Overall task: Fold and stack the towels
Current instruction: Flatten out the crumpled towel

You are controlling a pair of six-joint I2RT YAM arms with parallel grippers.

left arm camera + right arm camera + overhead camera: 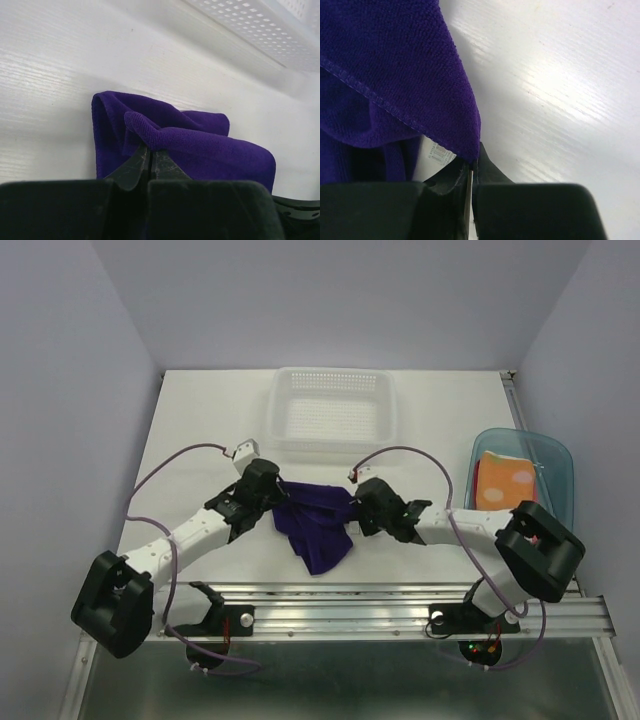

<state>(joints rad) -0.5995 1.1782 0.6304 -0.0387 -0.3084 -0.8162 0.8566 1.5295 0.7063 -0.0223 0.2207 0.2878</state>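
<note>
The dark purple towel (318,522) hangs bunched between my two grippers at the table's middle, its lower part drooping toward the near edge. My left gripper (276,494) is shut on its left edge; the left wrist view shows the purple towel (200,145) folded over the left gripper's (150,156) closed fingertips. My right gripper (358,502) is shut on its right corner; the right wrist view shows the purple towel's hemmed corner (395,75) pinched in the right gripper and a white care label (439,151) behind the fingers. The orange polka-dot towel (505,483) lies folded in the teal tray (556,465). The pink towel shows only as a sliver under the orange one.
The white perforated basket (332,410) stands at the back middle, just behind the towel; its wall shows in the left wrist view (260,25). The teal tray sits at the right edge beside my right arm. A metal rail (380,605) runs along the near edge.
</note>
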